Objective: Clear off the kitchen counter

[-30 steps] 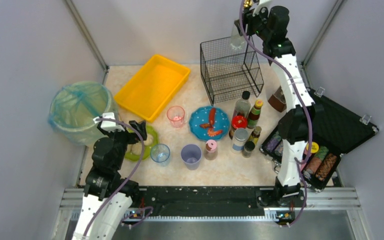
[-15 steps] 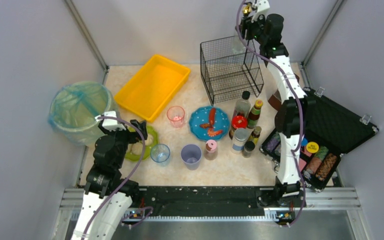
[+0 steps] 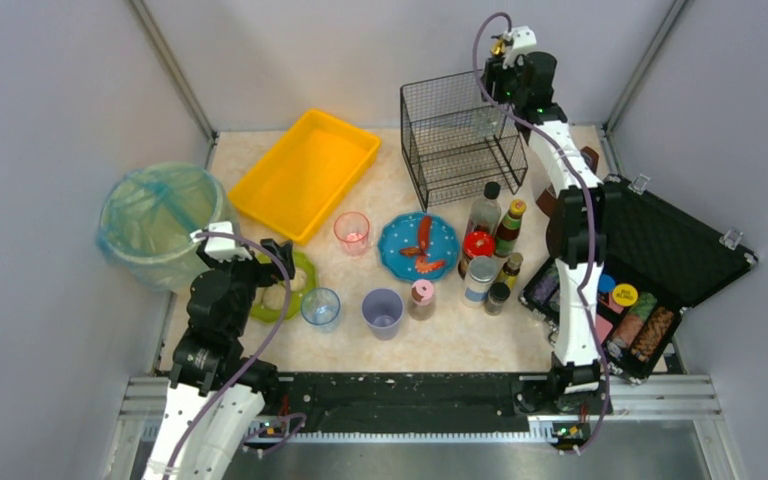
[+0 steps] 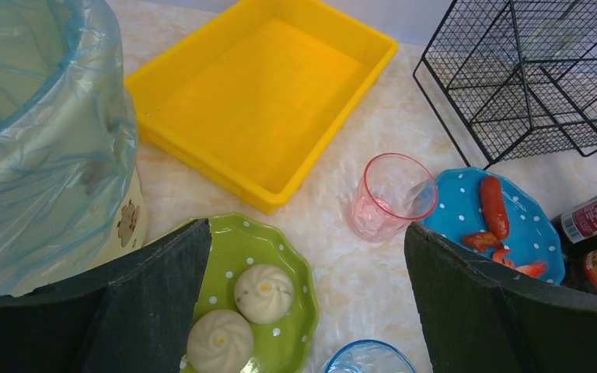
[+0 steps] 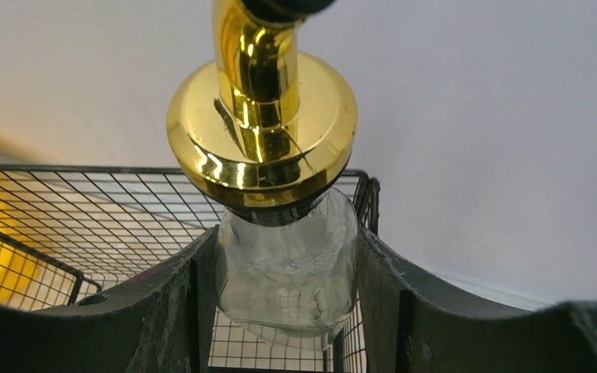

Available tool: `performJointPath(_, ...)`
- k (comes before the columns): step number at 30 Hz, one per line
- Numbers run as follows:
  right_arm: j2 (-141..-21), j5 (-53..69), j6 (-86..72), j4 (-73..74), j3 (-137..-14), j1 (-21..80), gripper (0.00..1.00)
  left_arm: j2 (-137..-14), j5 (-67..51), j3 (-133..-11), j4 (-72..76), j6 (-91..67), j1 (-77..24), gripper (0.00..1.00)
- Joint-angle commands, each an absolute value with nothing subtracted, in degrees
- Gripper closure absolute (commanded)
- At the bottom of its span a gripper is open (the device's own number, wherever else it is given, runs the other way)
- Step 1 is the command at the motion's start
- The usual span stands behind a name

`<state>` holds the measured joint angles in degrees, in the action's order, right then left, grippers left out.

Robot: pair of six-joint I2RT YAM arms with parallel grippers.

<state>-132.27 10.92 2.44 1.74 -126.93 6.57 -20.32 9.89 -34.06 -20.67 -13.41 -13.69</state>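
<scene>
The beige kitchen counter [image 3: 460,330] holds dishes, cups and bottles. My right gripper [image 5: 286,311] is shut on a clear glass dispenser bottle [image 5: 288,272] with a gold pump top [image 5: 260,132]. It holds the bottle at the far right part of the black wire basket [image 3: 450,150], near the back wall; in the top view the bottle [image 3: 485,120] shows against the basket's wires. My left gripper [image 4: 307,233] is open and empty above a green dotted plate [image 4: 233,249] with two buns [image 4: 263,292], which also shows in the top view [image 3: 300,285].
A bagged bin [image 3: 155,220] stands at the left, a yellow tray [image 3: 305,172] behind. A pink cup [image 3: 352,232], a blue plate with sausages [image 3: 400,245], a blue glass [image 3: 320,306], a purple cup [image 3: 383,312] and several bottles [image 3: 490,240] crowd the middle. An open black case [image 3: 660,260] lies at the right.
My right gripper has come down and slightly to the right with the bottle, from above the basket's top to level with its wires. The left arm has barely moved.
</scene>
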Motion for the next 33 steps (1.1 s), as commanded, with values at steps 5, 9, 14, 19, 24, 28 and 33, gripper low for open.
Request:
performJointPath(5,-133.6,10.9,-0.8,-7.7,-127.5,6.2,1.0,-21.0,9.7,-34.3,-18.5,-12.8,-13.3,0.01)
performJointPath(9,-134.2,9.9,-1.4,-7.4,-127.4,6.2,0.89,-21.0,9.7,-34.3,-18.4,-12.7,-13.3,0.01)
performJointPath(14,-134.2,9.1,-1.1,-7.0,-126.6,6.2,0.69,-21.0,9.5,-34.4,-18.4,-12.8,-13.3,0.01)
performJointPath(19,-133.2,9.0,-0.3,-7.0,-125.5,6.2,0.45,-20.9,9.5,-34.3,-18.4,-12.7,-13.2,0.01)
performJointPath(24,-130.8,9.1,-0.3,-7.1,-123.8,6.2,0.21,-20.7,9.5,-34.4,-18.5,-12.7,-13.2,0.01)
performJointPath(28,-127.7,9.2,1.5,-7.8,-121.3,6.2,0.1,-20.1,9.5,-34.4,-18.6,-12.7,-13.2,0.01)
performJointPath(33,-122.1,10.9,0.7,-7.4,-118.0,6.3,0.07,-18.3,9.5,-34.4,-18.9,-12.8,-13.2,0.01)
